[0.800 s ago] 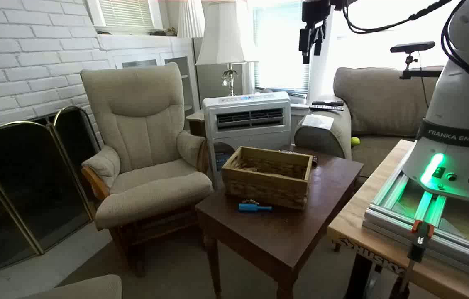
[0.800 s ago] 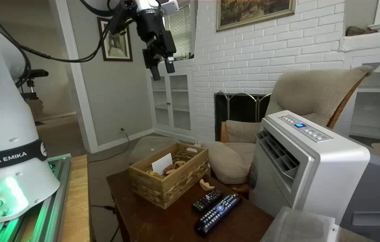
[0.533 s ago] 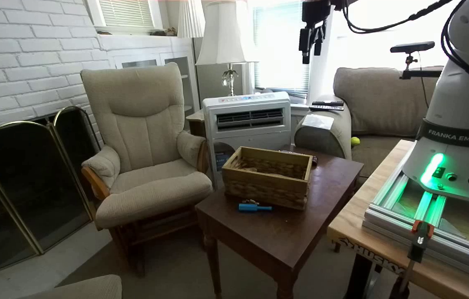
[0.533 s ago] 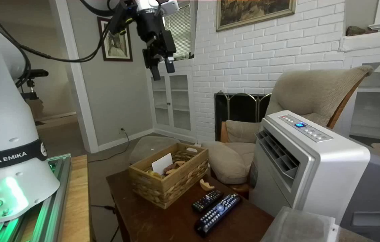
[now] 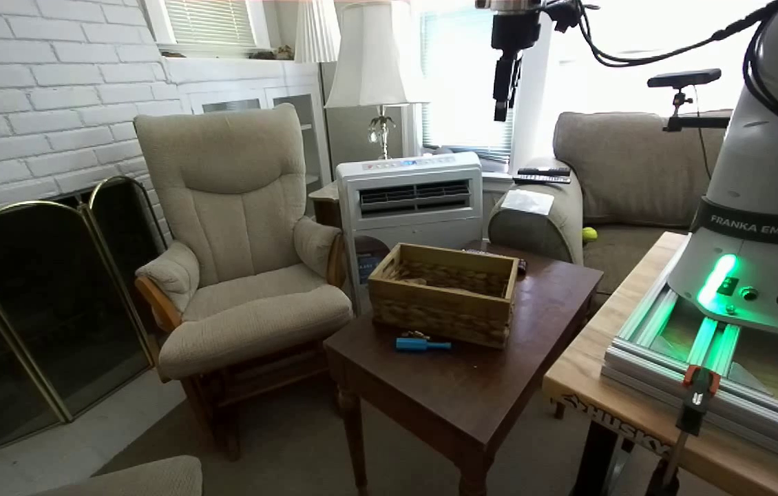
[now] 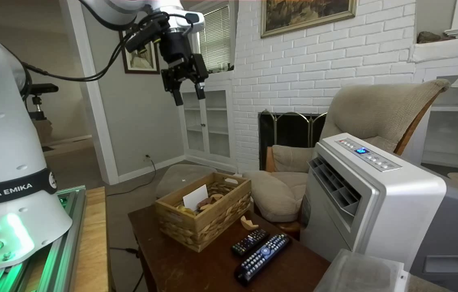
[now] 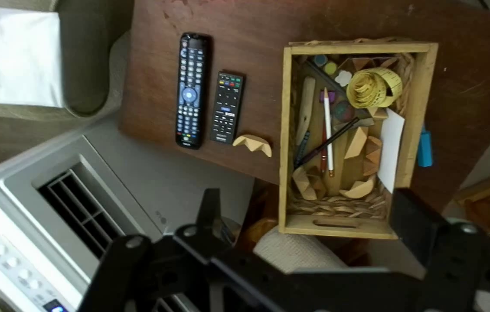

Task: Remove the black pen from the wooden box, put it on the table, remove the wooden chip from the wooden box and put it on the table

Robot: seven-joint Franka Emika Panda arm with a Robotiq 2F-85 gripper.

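In the wrist view the nearest thing is the tool (image 7: 308, 199): its fingers (image 7: 416, 227) stand wide apart, and nothing is gripped between them. In both exterior views it hangs high in the air, well apart from the wooden box (image 7: 285, 130) and touching nothing. This fits, I think, a task at its very beginning, with both removals and both placings remaining.

Below, inside this box, lies the black pen (image 7: 342, 131), in a slanting position, with one end close to a long side. It crosses the white pencil (image 7: 327, 117), but which of the two is on top I cannot say. So the pen is not yet removed; for this, the tool would first need to come down over it.

Around the pen, in the same box, there are several wooden pieces (image 7: 356, 144). Probably one of them is the chip of the task, but the sentence does not tell which; I count this second part as not begun either.

Farthest down, on the surface (image 7: 253, 43) itself, one loose wooden piece (image 7: 253, 141) lies just beside the small remote (image 7: 227, 106). Since the pen, which should come first, is in the box, I would not count this piece as a finished step, though I cannot be certain.
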